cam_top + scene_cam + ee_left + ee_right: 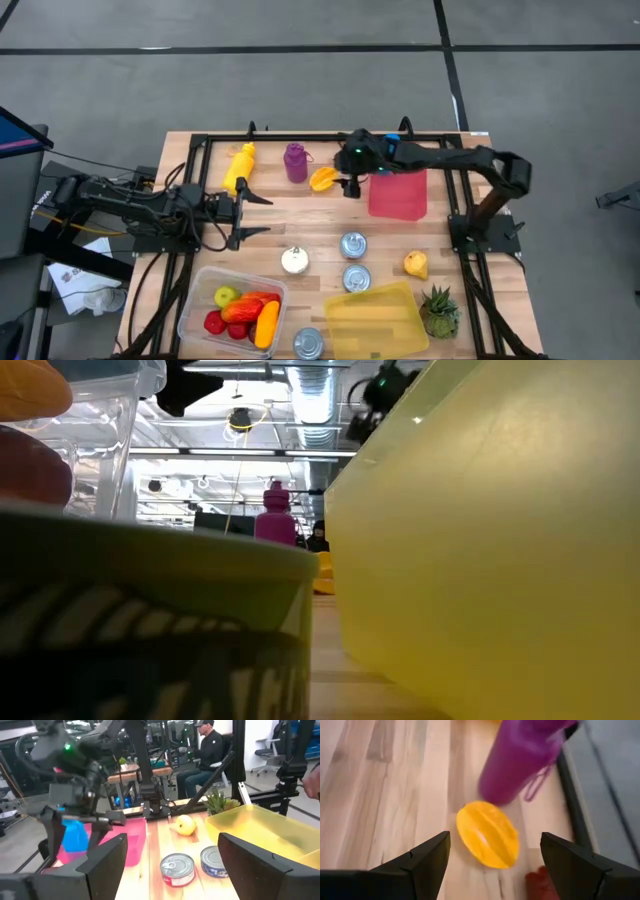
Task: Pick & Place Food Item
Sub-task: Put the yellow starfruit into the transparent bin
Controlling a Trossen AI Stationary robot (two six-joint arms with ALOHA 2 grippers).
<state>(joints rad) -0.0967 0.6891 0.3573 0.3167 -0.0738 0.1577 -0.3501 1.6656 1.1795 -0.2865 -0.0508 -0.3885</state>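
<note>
Right gripper (349, 186) hangs wide open, empty, beside the orange fruit (322, 179) at upper centre of the bench (300, 225), lined up to grab it; left gripper (262, 214) waits open, centre-left.

- High view: even, bright overhead light, soft shadows on counter (300, 225).
- Low view: ceiling lights blown out, near yellow bin (500, 550) blurred.
- Right wrist: purple bottle (520, 760) soft, motion-blurred.

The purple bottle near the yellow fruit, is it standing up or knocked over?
Standing. From above, the purple bottle shows its round top, and the low view shows it upright with its cap up. The yellow fruit lies beside it.
</note>
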